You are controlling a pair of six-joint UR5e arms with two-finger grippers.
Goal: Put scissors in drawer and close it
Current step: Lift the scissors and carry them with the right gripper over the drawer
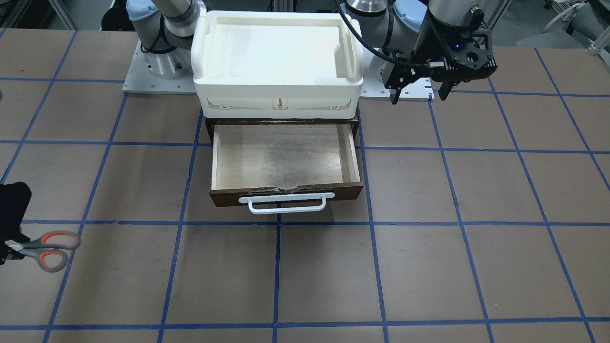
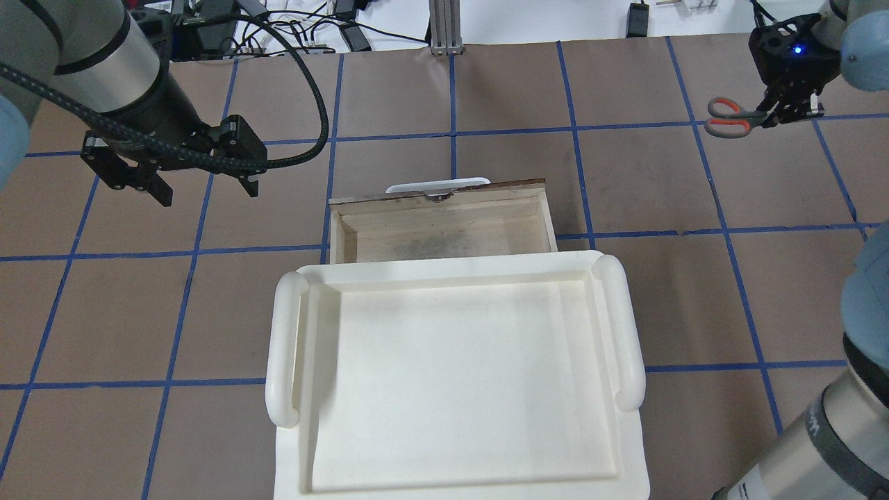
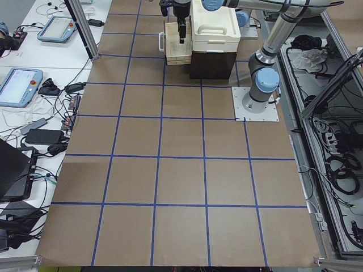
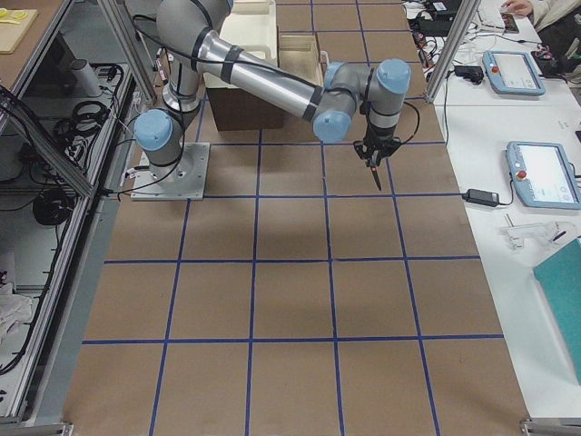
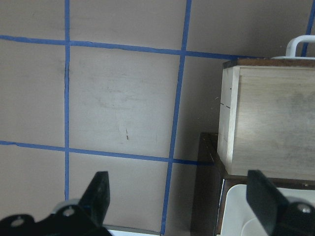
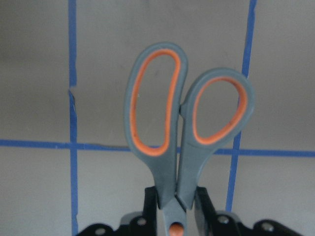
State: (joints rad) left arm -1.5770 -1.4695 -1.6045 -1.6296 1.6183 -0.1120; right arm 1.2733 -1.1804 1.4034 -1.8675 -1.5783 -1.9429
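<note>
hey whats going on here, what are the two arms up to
The right gripper is shut on the scissors, gripping them near the pivot with the handle loops sticking out, well off to one side of the drawer. The drawer is pulled open with nothing in it, under the white tray. The left gripper hangs open beside the drawer, holding nothing. The scissors are not yet in the drawer, and it is not yet closed.

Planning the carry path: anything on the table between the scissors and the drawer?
Nothing; only bare taped tabletop between scissors and drawer, per overhead view.
</note>
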